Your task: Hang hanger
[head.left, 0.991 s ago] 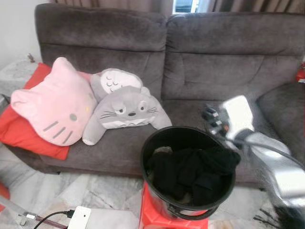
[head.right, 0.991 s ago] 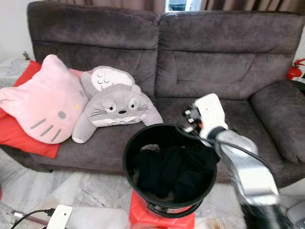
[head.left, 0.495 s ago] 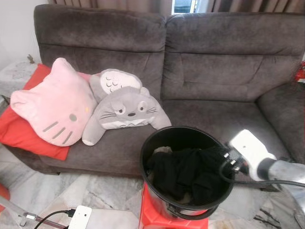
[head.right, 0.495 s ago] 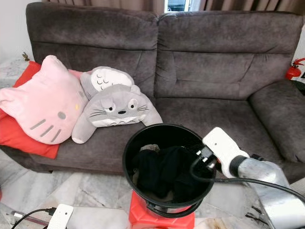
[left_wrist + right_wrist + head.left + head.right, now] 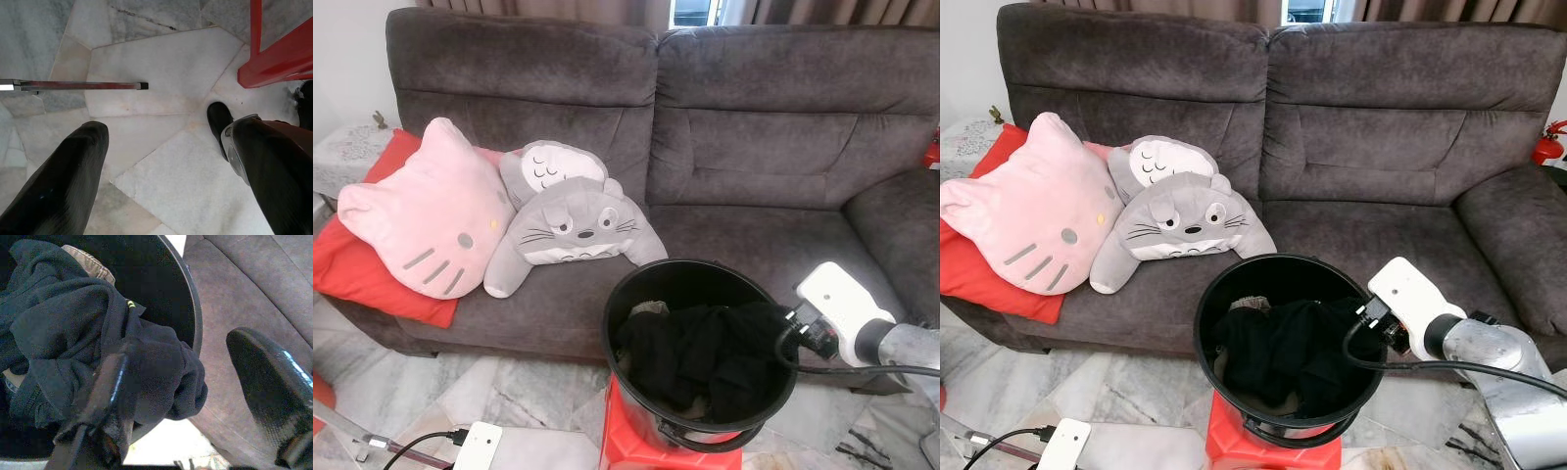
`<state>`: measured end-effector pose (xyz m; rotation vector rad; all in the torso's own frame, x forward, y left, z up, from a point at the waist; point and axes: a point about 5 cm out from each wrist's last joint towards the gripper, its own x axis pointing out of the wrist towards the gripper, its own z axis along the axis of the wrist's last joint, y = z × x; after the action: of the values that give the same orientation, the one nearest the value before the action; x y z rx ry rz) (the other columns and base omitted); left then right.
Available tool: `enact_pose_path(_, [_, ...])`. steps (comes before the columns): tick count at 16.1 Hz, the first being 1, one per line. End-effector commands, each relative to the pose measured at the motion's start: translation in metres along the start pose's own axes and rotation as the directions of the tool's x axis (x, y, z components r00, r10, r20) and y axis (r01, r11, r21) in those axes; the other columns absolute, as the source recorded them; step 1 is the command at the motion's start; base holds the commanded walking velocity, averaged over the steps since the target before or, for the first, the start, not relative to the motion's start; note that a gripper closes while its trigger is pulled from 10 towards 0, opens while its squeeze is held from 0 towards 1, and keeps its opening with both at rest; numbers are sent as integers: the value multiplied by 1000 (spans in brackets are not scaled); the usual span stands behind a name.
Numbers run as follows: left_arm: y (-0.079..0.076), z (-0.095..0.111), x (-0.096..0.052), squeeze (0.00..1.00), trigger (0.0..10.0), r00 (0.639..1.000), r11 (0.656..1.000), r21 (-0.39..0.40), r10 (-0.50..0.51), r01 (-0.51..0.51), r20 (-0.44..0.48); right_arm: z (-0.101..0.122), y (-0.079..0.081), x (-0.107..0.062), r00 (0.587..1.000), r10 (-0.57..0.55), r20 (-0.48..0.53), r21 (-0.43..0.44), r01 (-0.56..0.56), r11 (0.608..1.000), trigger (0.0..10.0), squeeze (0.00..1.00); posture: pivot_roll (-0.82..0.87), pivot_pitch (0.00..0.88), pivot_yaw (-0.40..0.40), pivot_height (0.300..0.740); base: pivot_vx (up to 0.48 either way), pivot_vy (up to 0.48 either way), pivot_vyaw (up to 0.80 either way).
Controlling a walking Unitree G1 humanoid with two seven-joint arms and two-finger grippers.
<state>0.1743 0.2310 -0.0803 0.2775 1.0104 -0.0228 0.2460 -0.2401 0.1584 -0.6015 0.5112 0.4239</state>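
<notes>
Claw work sits at the bucket's right rim: the right claw (image 5: 195, 396) has its fingers spread, one finger (image 5: 105, 396) pressed down into the dark garment (image 5: 98, 323) and the other finger (image 5: 271, 382) outside the rim over the sofa seat; it is not clenched on anything yet. From the head views the right arm reaches in from the right, its white wrist housing just beside the black bucket (image 5: 636, 392); the bucket stands on a red stool (image 5: 1224, 446) in front of the grey sofa (image 5: 754, 127), and is heaped with black clothes with a bit of tan cloth beneath. The left claw (image 5: 161, 161) hangs idle over the marble floor (image 5: 161, 73), fingers apart and gripping nothing; a thin metal rod (image 5: 78, 85) lies on the tiles near it. On the sofa rest a pink cat cushion (image 5: 426, 225) and a grey plush (image 5: 573, 230), on a red cushion (image 5: 357, 284).

No hanger can be made out, so where it lies cannot be told; the task looks barely begun, with finding, lifting and hanging all left.
</notes>
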Motion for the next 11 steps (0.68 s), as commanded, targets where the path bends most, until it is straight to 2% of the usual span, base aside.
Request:
enact_pose_path(1, [2,-4,-1,0,10000,1000,1000,14,1,0,-21,1,0,1,1000,-1,5,1,1,1000,10000,1000,-143,0,-4,740,0,0,0])
enact_pose_path(4, [2,-4,-1,0,10000,1000,1000,12,2,-2,-21,-5,3,9,1000,1,-2,35,-1,999,10000,1000,-142,0,-4,740,0,0,0])
enact_pose_path(11, [2,-5,-1,0,10000,1000,1000,16,1,-1,-21,-8,11,13,1000,24,3,51,-24,998,10000,1000,-135,0,-5,740,0,0,0])
